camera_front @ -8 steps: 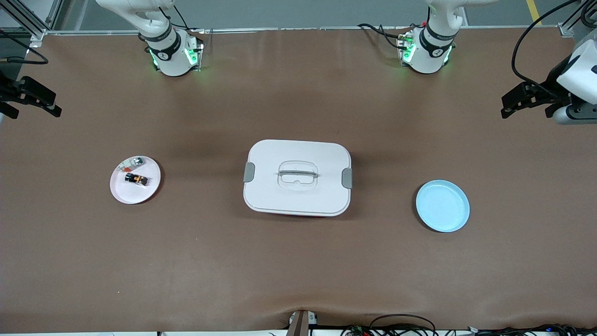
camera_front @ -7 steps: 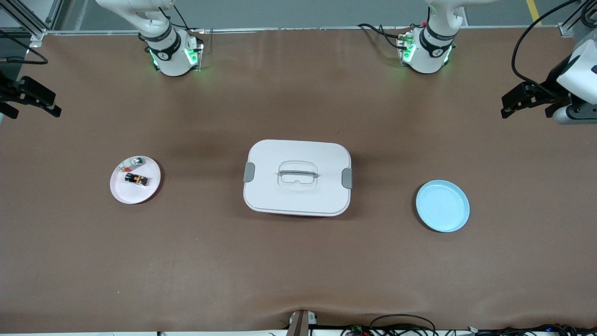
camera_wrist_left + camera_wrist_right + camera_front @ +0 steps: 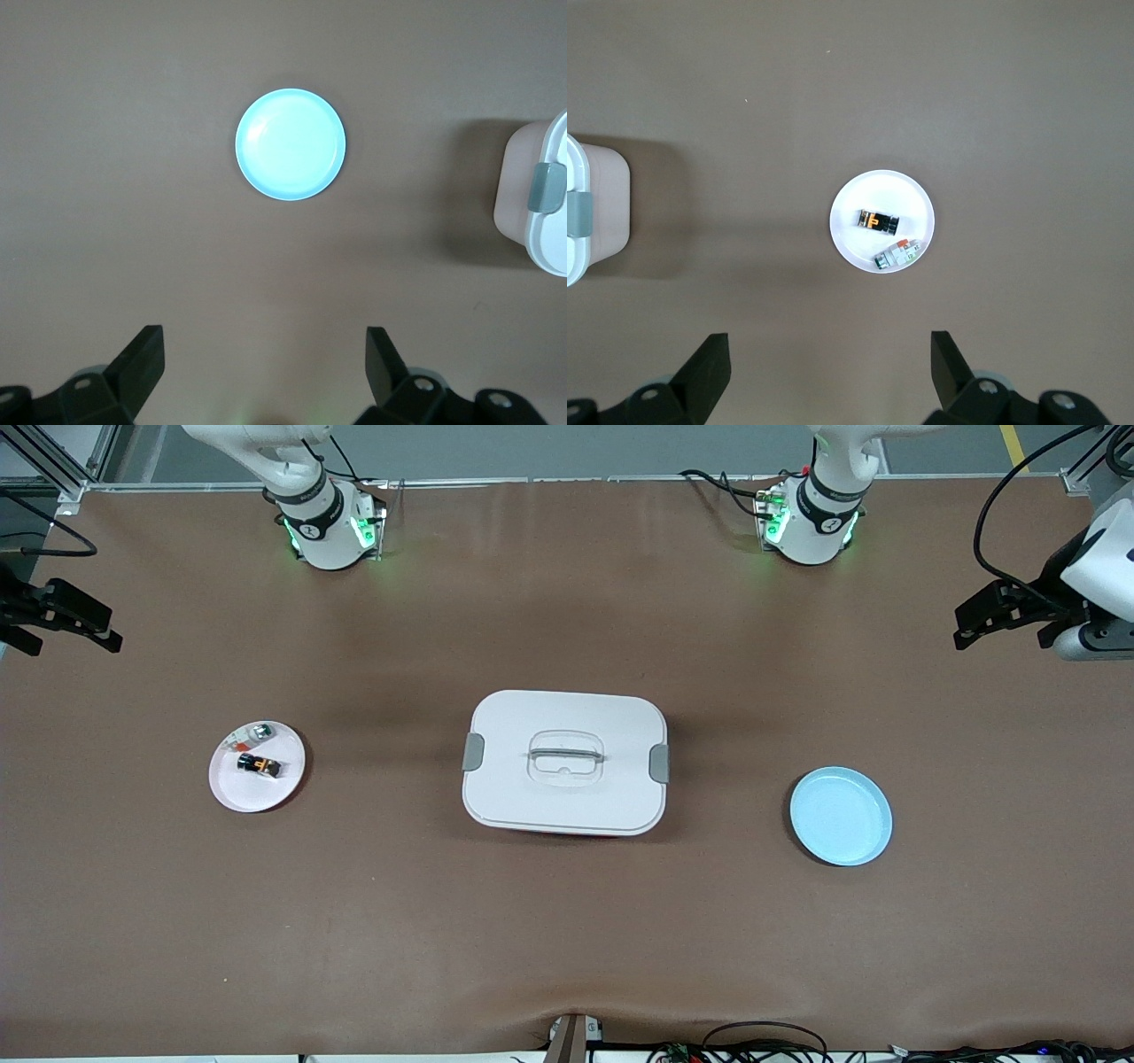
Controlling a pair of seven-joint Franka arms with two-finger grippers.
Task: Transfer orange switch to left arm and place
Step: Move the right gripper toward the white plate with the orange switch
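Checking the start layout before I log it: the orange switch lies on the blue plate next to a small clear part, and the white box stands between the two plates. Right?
Not quite. The orange switch and the small clear part lie on the pink plate, not the blue plate, which holds nothing, as the front view shows. The white box does stand between the plates.

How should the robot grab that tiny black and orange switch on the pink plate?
Probably from straight above, with the open right gripper pinching the orange switch across its two long black sides. It lies flat on the pink plate, and the clear part lies apart from it, so the fingers should fit.
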